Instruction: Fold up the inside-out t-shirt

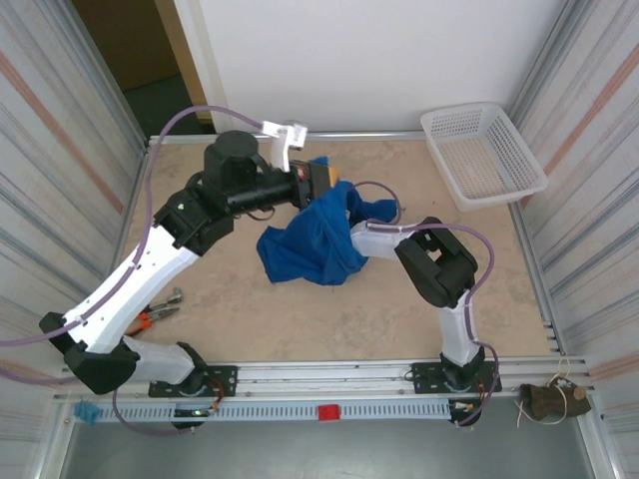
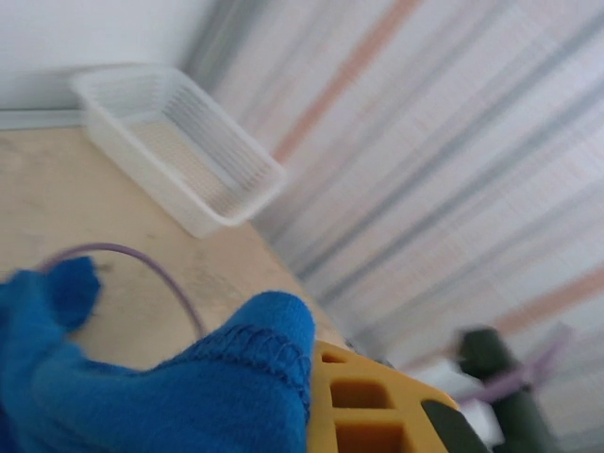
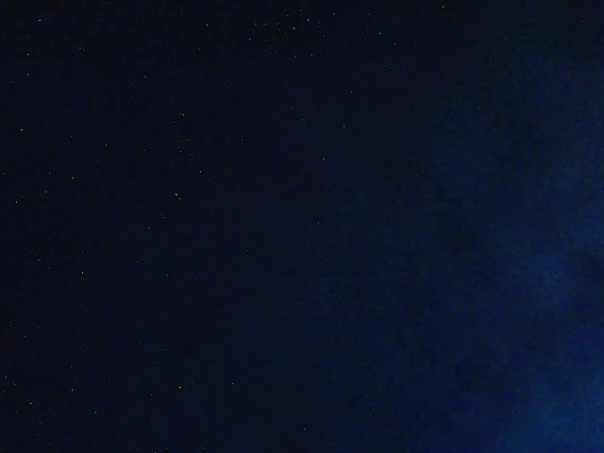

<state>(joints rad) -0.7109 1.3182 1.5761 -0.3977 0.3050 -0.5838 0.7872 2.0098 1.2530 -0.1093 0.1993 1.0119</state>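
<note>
Royal-blue inside-out t-shirt (image 1: 310, 244) lies bunched at the table (image 1: 250, 319) centre. Its 12 o'clock edge is lifted, pinched in the left gripper (image 1: 329, 183). At 3 o'clock the right gripper (image 1: 361, 239) is buried in cloth, so its grip cannot be told.

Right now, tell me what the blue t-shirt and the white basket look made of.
Blue t-shirt: soft knit cloth, matte; it drapes in folds, with a stitched hem in the left wrist view. White basket: probably moulded plastic, faintly glossy, with thin lattice walls.
</note>
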